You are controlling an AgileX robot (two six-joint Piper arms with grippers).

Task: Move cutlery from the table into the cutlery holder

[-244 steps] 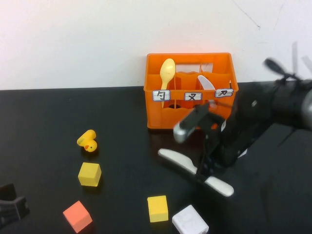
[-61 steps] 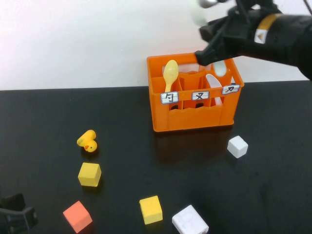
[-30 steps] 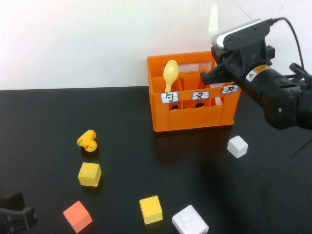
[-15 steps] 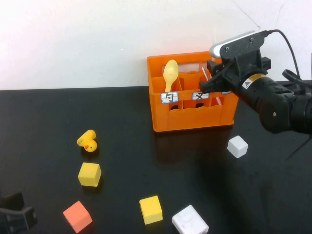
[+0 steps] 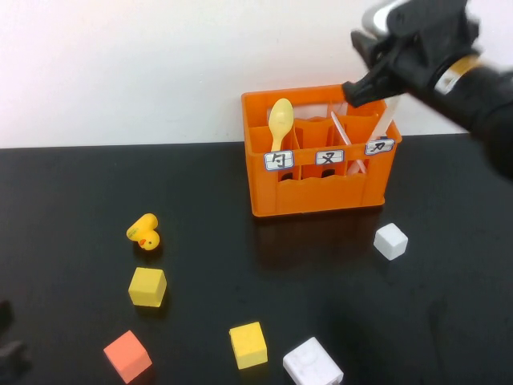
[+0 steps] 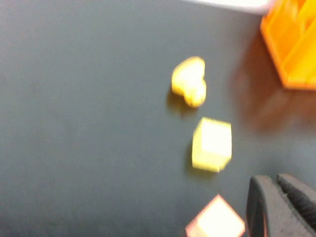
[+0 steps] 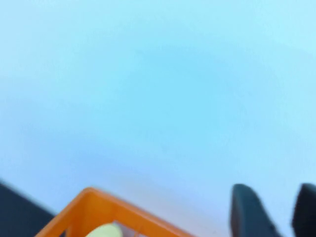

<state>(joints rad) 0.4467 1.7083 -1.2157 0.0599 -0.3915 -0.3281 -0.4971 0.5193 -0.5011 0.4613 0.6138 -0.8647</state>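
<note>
right gripper (image 7: 269,217): raised above the cutlery holder's (image 5: 321,196) right end; fingers parted with a gap, nothing between them.
cream-white knife (image 5: 388,128): below the right gripper, leaning in the right compartment.
pale pink knife (image 5: 343,136): same compartment, just beside it.
pale yellow spoon (image 5: 278,124): left compartment, well apart from the right gripper.
left gripper (image 6: 276,205): fingers pressed together, high over the desk (image 5: 72,200) near the red cube (image 6: 216,224).

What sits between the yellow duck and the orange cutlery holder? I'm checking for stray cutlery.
Nothing: the high view shows only bare table between the yellow duck and the cutlery holder.
</note>
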